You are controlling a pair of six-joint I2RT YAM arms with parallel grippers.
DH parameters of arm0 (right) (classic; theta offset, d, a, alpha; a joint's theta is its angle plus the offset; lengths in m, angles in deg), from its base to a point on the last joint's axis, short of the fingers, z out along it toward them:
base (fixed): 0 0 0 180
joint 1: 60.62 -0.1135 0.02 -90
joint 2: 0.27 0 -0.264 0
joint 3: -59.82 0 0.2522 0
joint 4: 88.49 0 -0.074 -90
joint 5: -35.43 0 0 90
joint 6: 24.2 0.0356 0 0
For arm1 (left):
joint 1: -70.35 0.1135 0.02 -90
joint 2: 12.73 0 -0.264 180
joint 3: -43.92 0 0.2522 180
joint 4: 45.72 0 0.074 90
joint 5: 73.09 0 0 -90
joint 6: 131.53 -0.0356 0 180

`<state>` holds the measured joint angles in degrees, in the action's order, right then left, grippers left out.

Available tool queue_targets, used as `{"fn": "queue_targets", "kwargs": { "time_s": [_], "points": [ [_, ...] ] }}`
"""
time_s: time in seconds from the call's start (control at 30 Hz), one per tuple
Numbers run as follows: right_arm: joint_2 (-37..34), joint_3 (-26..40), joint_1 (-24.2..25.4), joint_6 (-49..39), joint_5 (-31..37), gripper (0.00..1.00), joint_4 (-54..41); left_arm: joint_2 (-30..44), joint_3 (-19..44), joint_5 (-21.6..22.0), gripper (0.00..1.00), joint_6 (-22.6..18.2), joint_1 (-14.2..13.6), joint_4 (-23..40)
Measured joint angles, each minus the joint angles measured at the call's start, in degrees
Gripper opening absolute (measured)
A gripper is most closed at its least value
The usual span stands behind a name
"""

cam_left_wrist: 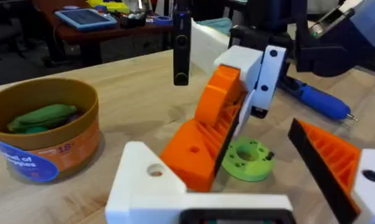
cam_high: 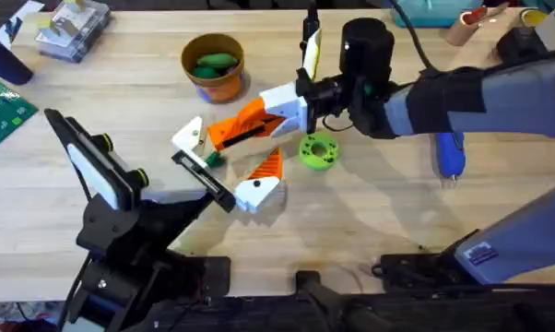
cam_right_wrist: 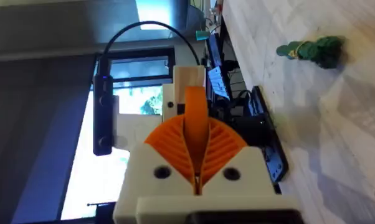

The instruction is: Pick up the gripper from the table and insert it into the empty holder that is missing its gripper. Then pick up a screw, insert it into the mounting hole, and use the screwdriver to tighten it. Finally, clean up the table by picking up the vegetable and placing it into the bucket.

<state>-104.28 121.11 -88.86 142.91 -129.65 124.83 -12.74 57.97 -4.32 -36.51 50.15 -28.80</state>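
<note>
Reaching left pincer: fingers spread wide apart, holding nothing, low over the middle of the counter; one white finger points toward the bucket, the other, orange-ribbed, lies nearer the arms' bases.
Bucket: upright on the counter, behind the left pincer and well apart from it.
Vegetable: lying inside the bucket, below the rim.
Small knobbly green piece: on the counter between the left pincer's fingers.
Right pincer: orange pads closed on an orange gripper piece; it reaches across the middle, and its tip sits in the left pincer's gap.
Green disc: flat on the counter, just beside the right pincer.
Holder: a black bar standing upright behind the right wrist; I cannot tell what it carries.
Screwdriver: lying on the counter to the right, partly under the right arm, touched by neither pincer.
</note>
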Motion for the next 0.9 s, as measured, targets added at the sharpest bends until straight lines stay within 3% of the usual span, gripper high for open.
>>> {"fn": "queue_targets", "kwargs": {
  "time_s": [0.5, 0.9],
  "points": [
    [-2.5, 3.0, -1.2, -0.9, -1.6, 0.021, -0.5, 0.0, 0.0, -0.8, 0.991, 0.1, 0.4, 0.0],
    [-3.1, 6.0, -1.0, -1.8, -5.5, 0.021, -1.0, 0.0, 0.0, -5.8, 0.991, -0.5, 0.7, -0.7]
  ]
}}
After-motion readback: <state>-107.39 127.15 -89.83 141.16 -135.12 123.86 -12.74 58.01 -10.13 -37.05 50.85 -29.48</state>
